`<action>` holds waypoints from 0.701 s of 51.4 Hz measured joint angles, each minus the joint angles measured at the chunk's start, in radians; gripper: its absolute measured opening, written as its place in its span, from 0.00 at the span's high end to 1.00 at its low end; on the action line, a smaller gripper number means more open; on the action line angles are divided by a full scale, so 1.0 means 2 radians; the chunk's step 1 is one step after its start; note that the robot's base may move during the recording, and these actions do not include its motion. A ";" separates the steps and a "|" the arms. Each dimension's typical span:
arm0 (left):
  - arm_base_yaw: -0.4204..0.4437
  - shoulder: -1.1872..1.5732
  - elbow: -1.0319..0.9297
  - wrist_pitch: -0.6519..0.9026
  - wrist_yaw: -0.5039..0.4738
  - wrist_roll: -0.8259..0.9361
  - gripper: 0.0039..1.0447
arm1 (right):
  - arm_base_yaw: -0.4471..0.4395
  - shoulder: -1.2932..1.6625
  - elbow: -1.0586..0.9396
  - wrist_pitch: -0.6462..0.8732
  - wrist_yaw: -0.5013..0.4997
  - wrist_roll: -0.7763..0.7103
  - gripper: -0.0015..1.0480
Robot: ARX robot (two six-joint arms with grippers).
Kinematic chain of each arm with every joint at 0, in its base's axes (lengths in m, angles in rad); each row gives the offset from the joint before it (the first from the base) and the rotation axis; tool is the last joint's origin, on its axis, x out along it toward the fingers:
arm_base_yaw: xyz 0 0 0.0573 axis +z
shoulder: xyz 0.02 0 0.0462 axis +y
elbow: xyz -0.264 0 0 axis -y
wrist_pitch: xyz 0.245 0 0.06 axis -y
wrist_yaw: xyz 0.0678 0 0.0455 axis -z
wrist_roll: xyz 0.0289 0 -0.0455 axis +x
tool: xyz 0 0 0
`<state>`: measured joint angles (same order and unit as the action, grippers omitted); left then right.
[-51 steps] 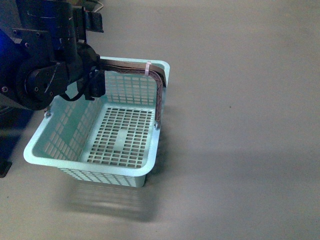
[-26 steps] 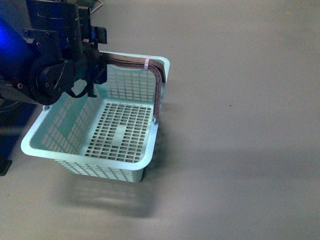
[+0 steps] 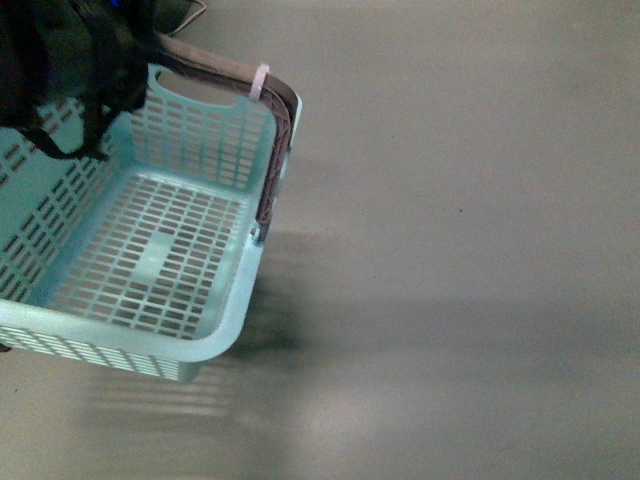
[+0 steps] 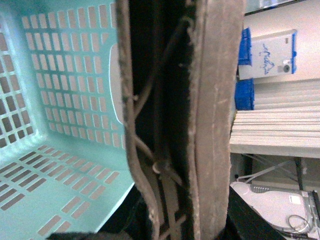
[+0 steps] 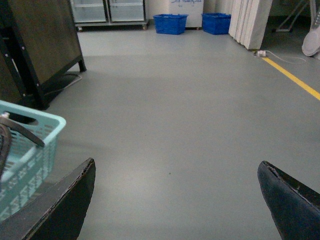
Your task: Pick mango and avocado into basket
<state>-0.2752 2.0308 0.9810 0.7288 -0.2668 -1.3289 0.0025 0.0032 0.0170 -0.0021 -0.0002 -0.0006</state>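
- The basket (image 3: pixel 200 140) fills the left side of the front view, cut off by the left edge. Its lattice floor and walls are in plain sight.
- Its shadow lies on the grey floor (image 3: pixel 460 250) a little apart from the near wall, so it seems to hang clear of the floor. I cannot tell this for certain.
- The two brown-grey handles (image 3: pixel 277 150) lie together. They run up the basket's right end and bend across its far rim, bound by a white zip tie (image 3: pixel 262 82).
- Past the tie the handles vanish under the dark bulk of the left arm (image 3: pixel 60 50) at the top left corner.
- In the left wrist view the handles stand close up through the middle of the picture, with the turquoise wall and floor beside them. The left fingers (image 4: pixel 245 227) show only as dark edges flanking the handles and appear clamped on them.
- Behind the handles in that view are a blue crate (image 4: pixel 247 75) and stacked white boards (image 4: pixel 270 130).
- The right fingers (image 5: pixel 65 210) are spread wide, one at each lower corner of the right wrist view, with only bare floor between them.
- That view catches a corner of the basket, with a dark cabinet (image 5: pixel 45 45) behind it and a yellow line (image 5: pixel 295 80) on the floor far off.
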 joint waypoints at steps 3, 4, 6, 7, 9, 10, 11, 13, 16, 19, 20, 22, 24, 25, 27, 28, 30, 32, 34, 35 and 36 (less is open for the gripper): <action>-0.009 -0.073 -0.040 -0.010 -0.010 0.021 0.83 | 0.000 0.000 0.000 0.000 0.000 0.000 0.08; -0.011 -0.094 -0.051 -0.016 -0.012 0.027 0.83 | 0.000 0.000 0.000 0.000 0.000 0.000 0.08; -0.017 -0.138 -0.072 -0.029 -0.013 0.037 0.83 | 0.000 0.000 0.000 0.000 0.000 0.000 0.08; -0.019 -0.149 -0.077 -0.032 -0.013 0.039 0.83 | 0.000 0.000 0.000 0.000 0.000 0.000 0.08; -0.023 -0.182 -0.092 -0.040 -0.015 0.046 0.83 | 0.000 0.000 0.000 0.000 0.000 0.000 0.08; -0.027 -0.204 -0.102 -0.046 -0.017 0.049 0.83 | 0.000 0.000 0.000 0.000 0.000 0.000 0.08; -0.028 -0.214 -0.106 -0.048 -0.017 0.050 0.83 | 0.000 0.000 0.000 0.000 0.000 0.000 0.08; -0.032 -0.247 -0.120 -0.058 -0.021 0.054 0.83 | 0.000 0.000 0.000 0.000 0.000 0.000 0.08; -0.040 -0.301 -0.139 -0.077 -0.028 0.060 0.83 | 0.000 0.000 0.000 0.000 0.000 0.000 0.08; -0.045 -0.338 -0.150 -0.092 -0.032 0.064 0.83 | 0.000 0.000 0.000 0.000 0.000 0.000 0.08; -0.048 -0.363 -0.158 -0.099 -0.038 0.067 0.83 | 0.000 0.000 0.000 0.000 0.000 0.000 0.08; -0.050 -0.379 -0.163 -0.104 -0.041 0.068 0.83 | 0.000 0.000 0.000 0.000 0.000 0.000 0.08; -0.054 -0.408 -0.169 -0.118 -0.048 0.071 0.83 | 0.000 0.000 0.000 0.000 0.000 0.000 0.08; -0.058 -0.427 -0.172 -0.128 -0.052 0.072 0.83 | 0.000 0.000 0.000 0.000 0.000 0.000 0.08; -0.063 -0.459 -0.177 -0.140 -0.060 0.078 0.83 | 0.000 0.000 0.000 0.000 0.000 0.000 0.08; -0.064 -0.463 -0.178 -0.142 -0.061 0.079 0.83 | 0.000 0.000 0.000 0.000 0.000 0.000 0.08; -0.072 -0.509 -0.182 -0.165 -0.071 0.088 0.83 | 0.000 0.000 0.000 0.000 0.000 0.000 0.08; -0.079 -0.536 -0.182 -0.180 -0.076 0.094 0.83 | 0.000 0.000 0.000 0.000 0.000 0.000 0.08; -0.084 -0.559 -0.182 -0.186 -0.076 0.099 0.83 | 0.000 0.000 0.000 0.000 0.000 0.000 0.08; -0.085 -0.565 -0.182 -0.186 -0.075 0.100 0.83 | 0.000 0.000 0.000 0.000 0.001 0.000 0.08; -0.086 -0.569 -0.181 -0.186 -0.075 0.100 0.83 | 0.000 0.000 0.000 0.000 0.000 0.000 0.08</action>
<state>-0.4473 0.8928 0.6182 0.3576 -0.4164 -1.1290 0.0025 0.0029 0.0170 -0.0021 -0.0006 -0.0006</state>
